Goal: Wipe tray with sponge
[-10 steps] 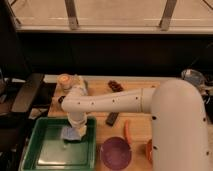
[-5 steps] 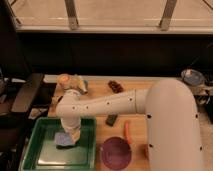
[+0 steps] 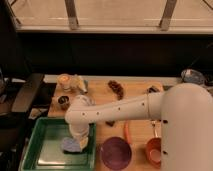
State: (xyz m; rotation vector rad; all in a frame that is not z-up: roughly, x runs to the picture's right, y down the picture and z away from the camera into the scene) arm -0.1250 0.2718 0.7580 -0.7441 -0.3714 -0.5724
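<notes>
Over the last second the arm (image 3: 107, 111) swings its elbow leftward and shifts across the tray (image 3: 45, 150), and the gripper (image 3: 77, 142) now sits about as deep inside it as before. The sponge (image 3: 71, 146) under the gripper slides from the tray's back right part toward its front, now resting on the floor near the right wall

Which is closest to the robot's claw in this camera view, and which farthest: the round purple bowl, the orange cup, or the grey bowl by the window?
The gripper is down inside the large green plastic tray, at the small light-blue sponge.
1. Round purple bowl, just to its right.
2. Orange cup, farther right.
3. Grey bowl, far back right.
</notes>
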